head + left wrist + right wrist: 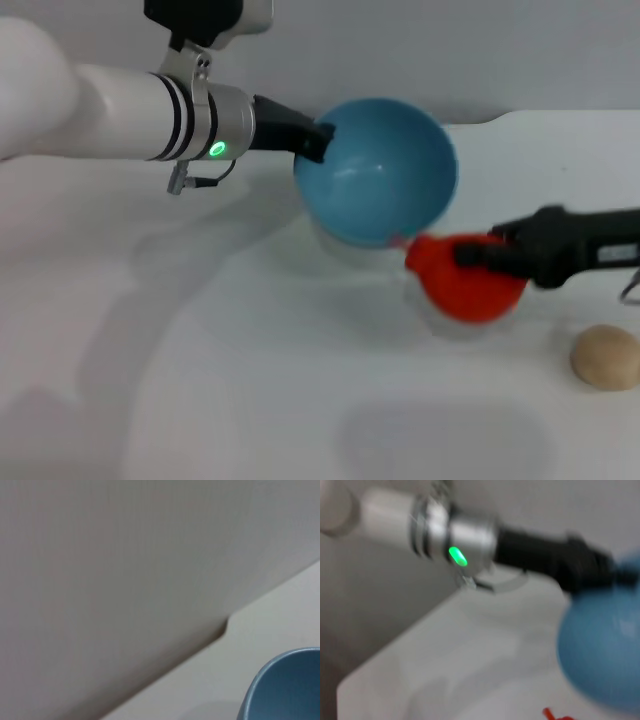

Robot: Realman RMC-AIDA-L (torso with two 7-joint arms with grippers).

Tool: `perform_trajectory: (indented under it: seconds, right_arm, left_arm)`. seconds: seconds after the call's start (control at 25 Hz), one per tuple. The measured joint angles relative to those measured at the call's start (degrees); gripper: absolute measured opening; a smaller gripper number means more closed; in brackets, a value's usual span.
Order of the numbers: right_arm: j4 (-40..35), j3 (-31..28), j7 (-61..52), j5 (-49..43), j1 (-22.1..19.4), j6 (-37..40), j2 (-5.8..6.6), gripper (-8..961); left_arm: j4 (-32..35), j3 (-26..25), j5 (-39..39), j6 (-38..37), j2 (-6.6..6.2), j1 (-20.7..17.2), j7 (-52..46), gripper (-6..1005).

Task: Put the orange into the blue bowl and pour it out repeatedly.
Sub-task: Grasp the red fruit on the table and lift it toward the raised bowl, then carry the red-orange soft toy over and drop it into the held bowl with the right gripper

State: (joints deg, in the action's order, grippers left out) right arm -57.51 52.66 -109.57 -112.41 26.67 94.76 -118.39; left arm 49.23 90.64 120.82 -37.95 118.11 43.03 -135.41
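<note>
My left gripper [318, 138] is shut on the rim of the blue bowl [385, 165] and holds it lifted and tipped, its empty inside facing me. The bowl's edge shows in the left wrist view [287, 687], and its outside shows in the right wrist view [605, 660]. A red thing with a knob is just below the bowl's lower rim, right of centre. My right gripper [478, 254] comes in from the right and is shut on the red thing, which is lifted above the table. A sliver of the red thing shows in the right wrist view [551, 714].
A beige-tan ball [606, 356] lies on the white table [200, 350] at the right, close to the right arm. The table's back edge has a step [225, 627] behind the bowl. The left arm's silver wrist with a green light [457, 556] shows in the right wrist view.
</note>
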Motion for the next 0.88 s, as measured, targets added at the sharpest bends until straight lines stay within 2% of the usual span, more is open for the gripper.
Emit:
perform_trajectory:
  seconds: [0.08, 0.12, 0.32, 0.44, 0.6, 0.88]
  right_arm:
    - [-5.67, -1.36, -1.81, 3.08, -0.94, 3.44, 0.05, 38]
    - [-10.73, -3.86, -4.23, 5.30, -1.02, 7.17, 0.07, 39]
    - [-16.99, -7.90, -6.20, 7.24, -0.44, 9.92, 0.08, 40]
    - [-15.27, -8.06, -5.42, 6.44, 0.27, 8.27, 0.13, 41]
    - [-8.40, -6.80, -1.24, 3.07, 1.98, 4.09, 0.03, 43]
    - [1.45, -5.71, 1.54, 2.29, 4.09, -1.84, 0.07, 45]
  left_arm:
    - [0.50, -0.28, 1.25, -2.95, -0.01, 0.59, -0.12, -2]
    - [0.88, -0.34, 1.83, -4.26, -0.02, 0.94, -0.28, -2]
    - [2.48, -0.06, 4.74, -10.82, 0.13, 3.18, -3.09, -1]
    - [4.81, 2.59, 4.48, -12.44, 0.43, 3.12, -4.13, -2]
    - [7.36, 7.58, 4.43, -12.87, 0.45, 3.34, -6.88, -2]
    - [9.09, 8.78, 4.42, -12.56, 0.51, 3.50, -7.94, -1]
